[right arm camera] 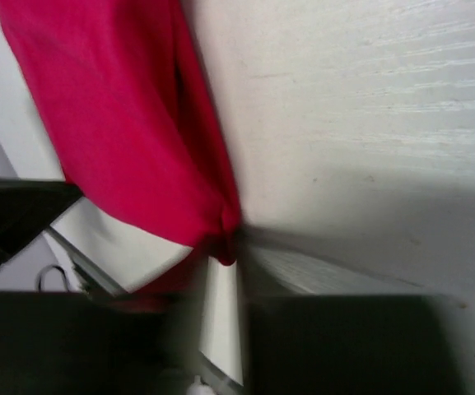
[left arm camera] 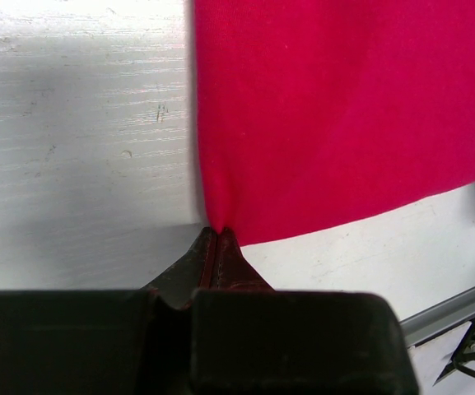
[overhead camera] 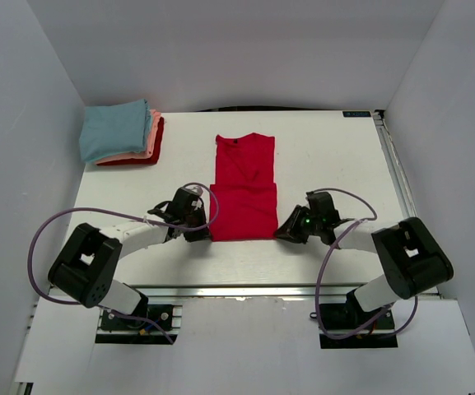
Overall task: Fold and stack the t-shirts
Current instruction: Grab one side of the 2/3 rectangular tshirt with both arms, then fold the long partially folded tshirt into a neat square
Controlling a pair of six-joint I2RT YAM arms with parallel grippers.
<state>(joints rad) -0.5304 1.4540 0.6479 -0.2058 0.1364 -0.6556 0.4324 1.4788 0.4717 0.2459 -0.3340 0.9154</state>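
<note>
T-shirts, folded stack (overhead camera: 122, 132): light blue over salmon-pink over red, kept at the far-left corner of the table (overhead camera: 328, 156), well apart from the work.
Left gripper (left arm camera: 218, 234): clenched on the near-left corner of the red shirt (overhead camera: 244, 185), judged ready for a fold toward the collar.
Red shirt: laid flat mid-table, sleeves tucked in.
Right gripper (right arm camera: 225, 263): set at the near-right corner, cloth puckered at its tips; whether the jaws are clamped cannot be told through blur.
Cables (overhead camera: 329, 263): looped beside the wrists, judged the only snag risk.
</note>
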